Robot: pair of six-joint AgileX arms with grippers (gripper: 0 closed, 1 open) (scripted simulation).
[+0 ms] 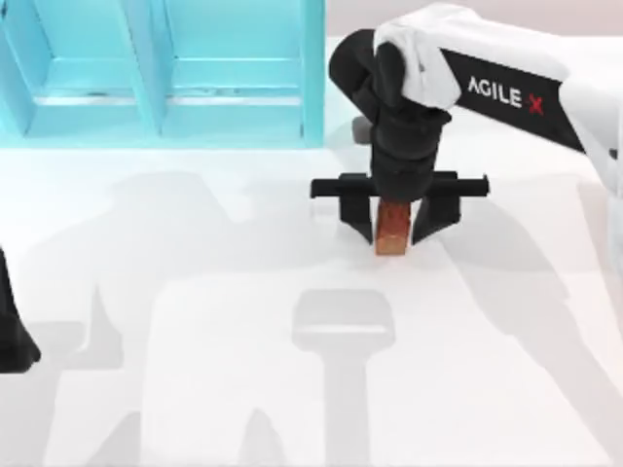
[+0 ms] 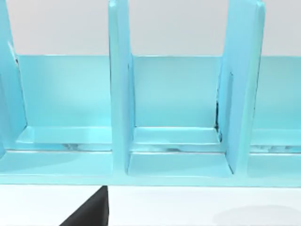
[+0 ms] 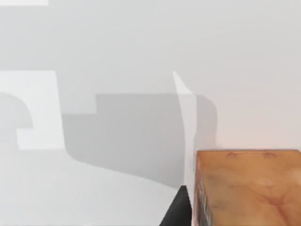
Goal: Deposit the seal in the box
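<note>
While the right tool (image 1: 393, 226) straddles it, the seal (image 1: 393, 230) stands between its open fingers.

The one readable text is the brand "AGILE X", white letters with a red X, printed on a black band of the white forearm shell of the right arm (image 1: 506, 92), just up the arm from the right end effector (image 1: 394, 226). The seal (image 1: 392, 230) between its fingers bears faint marks that cannot be read.
</note>
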